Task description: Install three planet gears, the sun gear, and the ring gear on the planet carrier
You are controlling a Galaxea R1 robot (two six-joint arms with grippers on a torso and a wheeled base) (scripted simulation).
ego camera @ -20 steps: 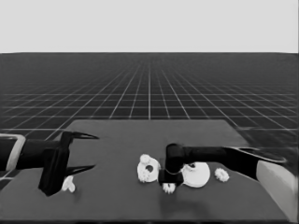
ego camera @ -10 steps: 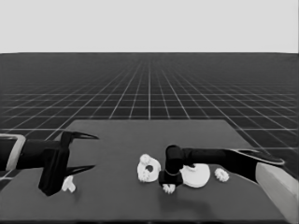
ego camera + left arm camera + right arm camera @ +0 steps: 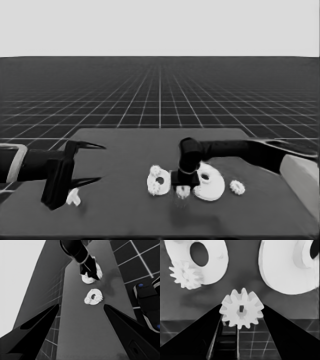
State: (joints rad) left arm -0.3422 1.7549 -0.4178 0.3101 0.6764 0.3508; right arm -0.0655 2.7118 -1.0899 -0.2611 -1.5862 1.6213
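Right wrist view: right pincer (image 3: 241, 312) clamps 1 small white toothed gear (image 3: 241, 308) between the smaller white round part with a hole (image 3: 159, 180) and the larger white round part (image 3: 210, 182). Left pincer (image 3: 92, 162) open, parked left of the smaller part.

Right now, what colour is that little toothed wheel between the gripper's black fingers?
White. The gear held by the right gripper shows best in the right wrist view.

White toothed gear (image 3: 241, 309) (square dark hole) between black claw (image 3: 241, 322) fingers, over dark table (image 3: 125, 150).
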